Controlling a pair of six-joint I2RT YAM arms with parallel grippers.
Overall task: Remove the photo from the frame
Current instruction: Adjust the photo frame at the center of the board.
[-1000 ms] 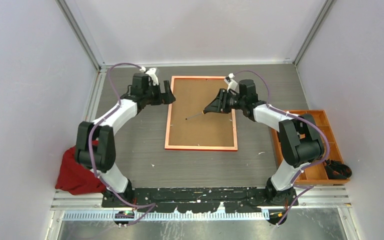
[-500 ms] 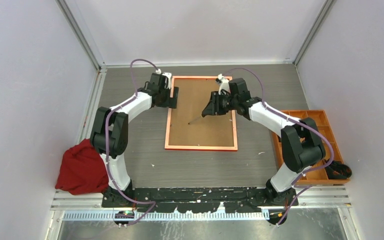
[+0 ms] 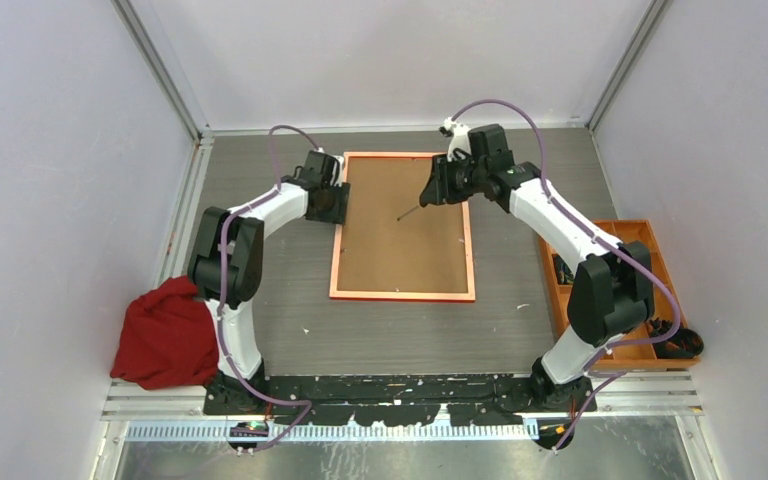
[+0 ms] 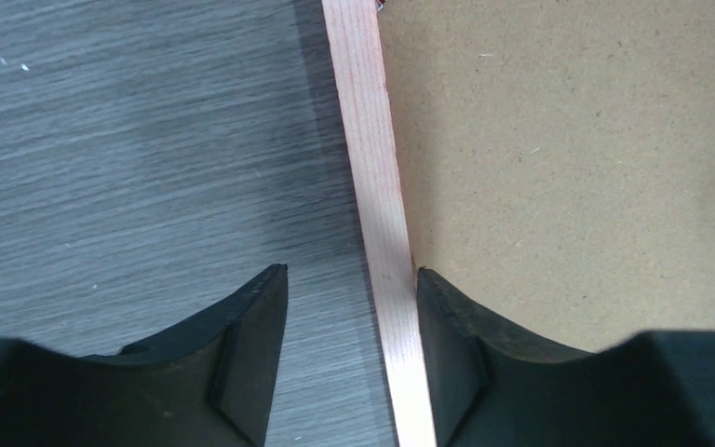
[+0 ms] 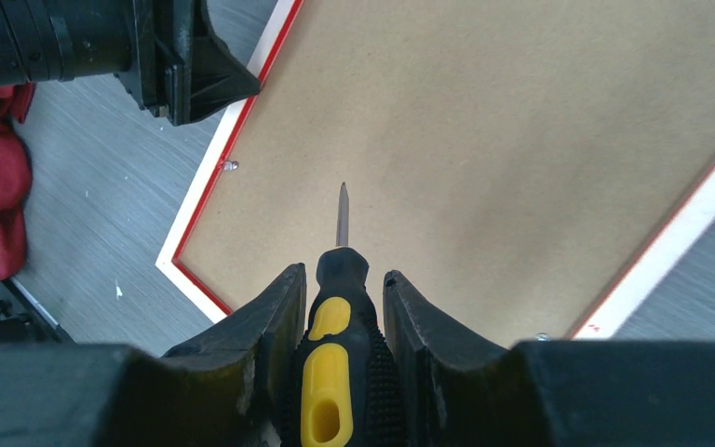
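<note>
Screwdriver (image 5: 335,321) in right jaws; left jaws half-open, seemingly straddling frame (image 4: 372,168).

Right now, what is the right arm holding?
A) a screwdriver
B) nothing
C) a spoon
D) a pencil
A: in the right wrist view, the right end effector is shut on a black-and-yellow screwdriver, its metal tip pointing over the brown board.
</note>
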